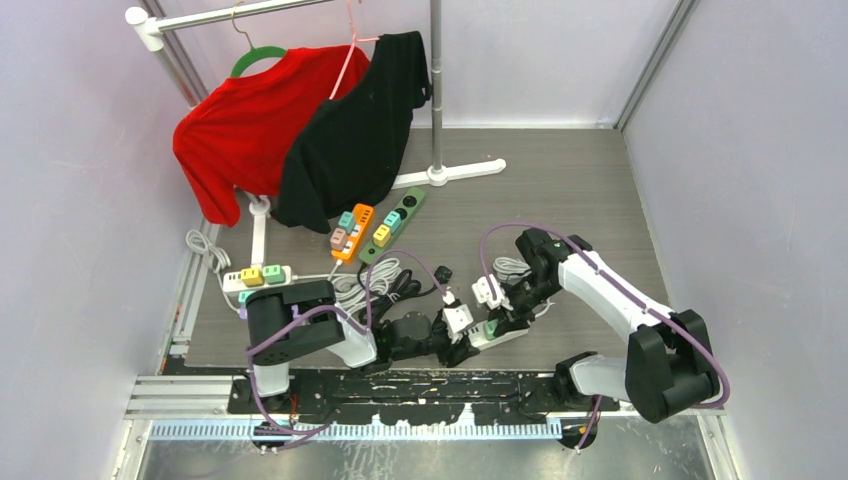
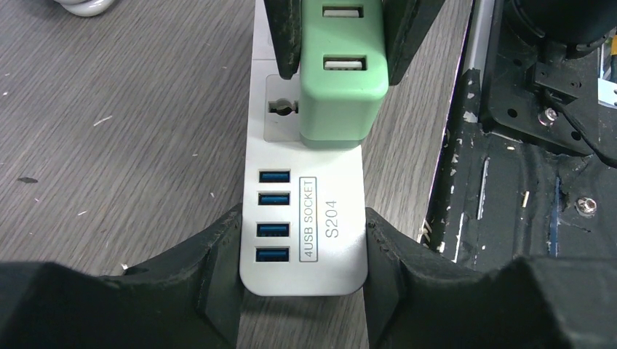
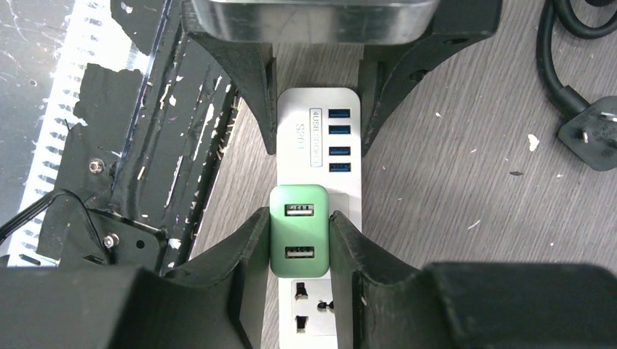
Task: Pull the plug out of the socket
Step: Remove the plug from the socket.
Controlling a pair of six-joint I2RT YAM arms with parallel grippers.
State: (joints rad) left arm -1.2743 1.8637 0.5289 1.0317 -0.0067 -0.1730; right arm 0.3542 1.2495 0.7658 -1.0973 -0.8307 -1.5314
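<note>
A white socket strip (image 2: 327, 240) lies on the wooden floor near the arms' base rail, and it also shows from the other end (image 3: 318, 142) and from above (image 1: 497, 336). A green two-port plug (image 2: 338, 94) stands on it beside an empty outlet. My left gripper (image 2: 302, 247) is shut on the strip's USB end, one finger against each long side. My right gripper (image 3: 298, 240) is shut on the green plug (image 3: 299, 229), its pads pressed to both flanks. I cannot tell whether the prongs are still in the socket.
A loose black plug (image 3: 589, 134) with its cable lies behind and to the left of the strip. The black base rail (image 2: 524, 182) runs close alongside. Farther back are orange (image 1: 352, 232), green (image 1: 393, 222) and white (image 1: 257, 276) strips, coiled cables (image 1: 385, 280), and a rack with a red shirt (image 1: 250, 125) and a black one (image 1: 355, 130).
</note>
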